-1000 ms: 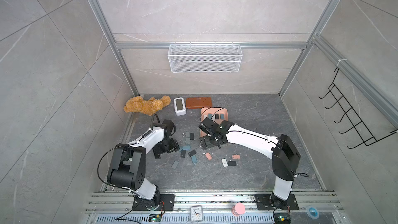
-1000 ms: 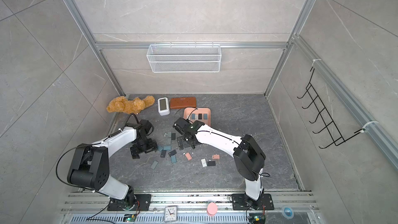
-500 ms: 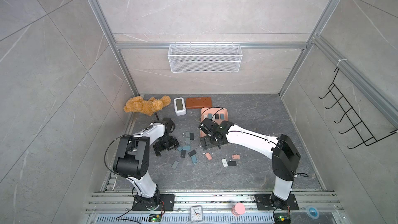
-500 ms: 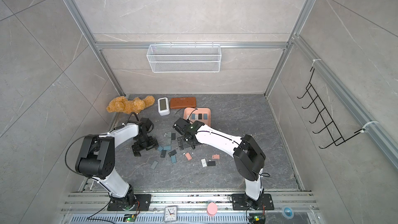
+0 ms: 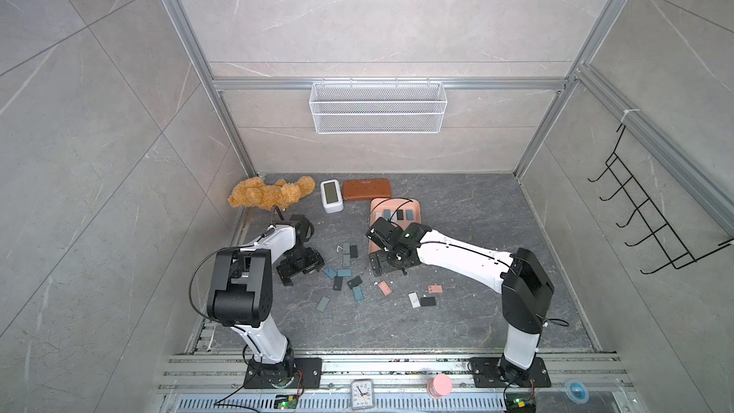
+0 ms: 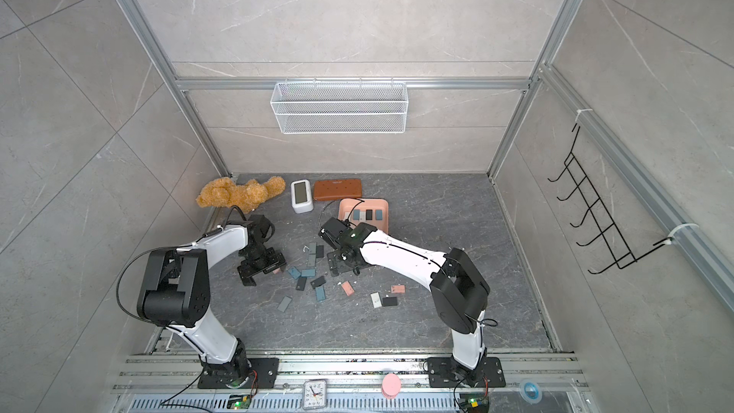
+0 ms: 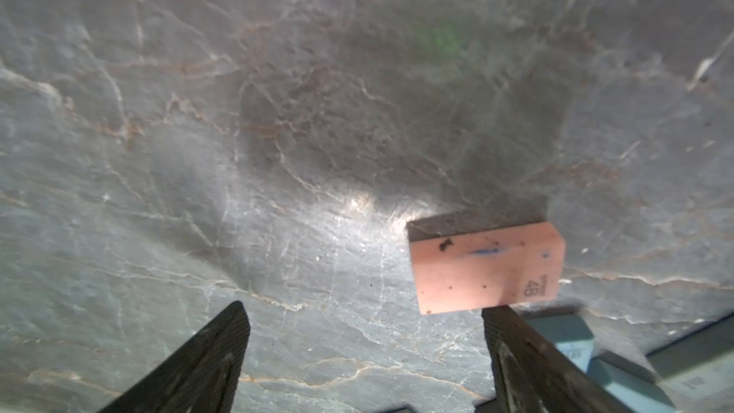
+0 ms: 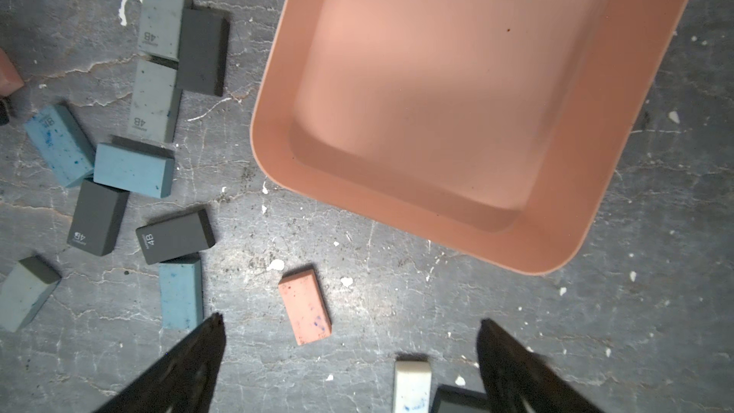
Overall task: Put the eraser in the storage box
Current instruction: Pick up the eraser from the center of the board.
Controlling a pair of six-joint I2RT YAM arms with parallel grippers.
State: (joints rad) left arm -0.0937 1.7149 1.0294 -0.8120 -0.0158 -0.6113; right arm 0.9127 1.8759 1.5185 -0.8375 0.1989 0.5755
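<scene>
**Change since a second ago:** the left arm's elbow link has swung nearer the storage box. Its gripper has hardly shifted, and the right arm stands as it did.

**Storage box:** a salmon tray on the dark stone floor. Its near end shows in the right wrist view. Five erasers lie in a row at its far end.

**Left gripper**: well apart from the box, on the left arm's side. The jaws are spread wide and hold nothing.

**Pink eraser**: marked 4B, flat on the floor, well apart from the box. It lies at the tip of one left finger; I cannot tell whether they touch.

**Right gripper**: low over the floor just off the box's near end. The jaws are wide and hold nothing.

**Second pink eraser**: flat on the floor near the box's near corner, apart from the rim. It lies just ahead of the gap between the right fingers.

**Loose erasers**: blue, grey and black, scattered on the floor between the box and the left gripper.

**Brown case**: flat, just beyond the box's far end.
</scene>
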